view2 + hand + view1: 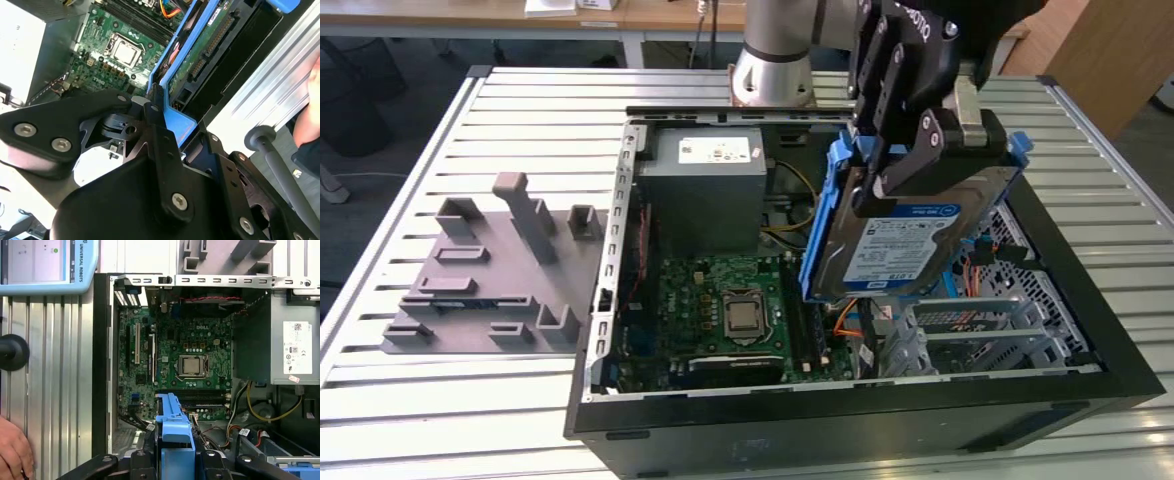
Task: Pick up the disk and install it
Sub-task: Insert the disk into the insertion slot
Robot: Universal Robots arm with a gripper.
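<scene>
The disk (907,240), a silver hard drive with a blue-and-white label and blue rails, hangs tilted on edge above the open computer case (854,420). My gripper (927,160) is shut on its upper end, one black finger on each side. Below the disk, at the exterior view's right side of the case, sits the grey metal drive cage (987,330). In the second wrist view the disk's green circuit board (200,50) and blue rail (172,75) run away from the gripper body. In the first wrist view the blue rail (172,425) sticks out over the motherboard.
Inside the case are the motherboard with its bare processor (744,316), a grey power supply box (707,190) and orange cables (854,330). A grey fixture block (494,270) stands on the slatted table at the exterior view's left. A person's hand (12,450) rests beside the case.
</scene>
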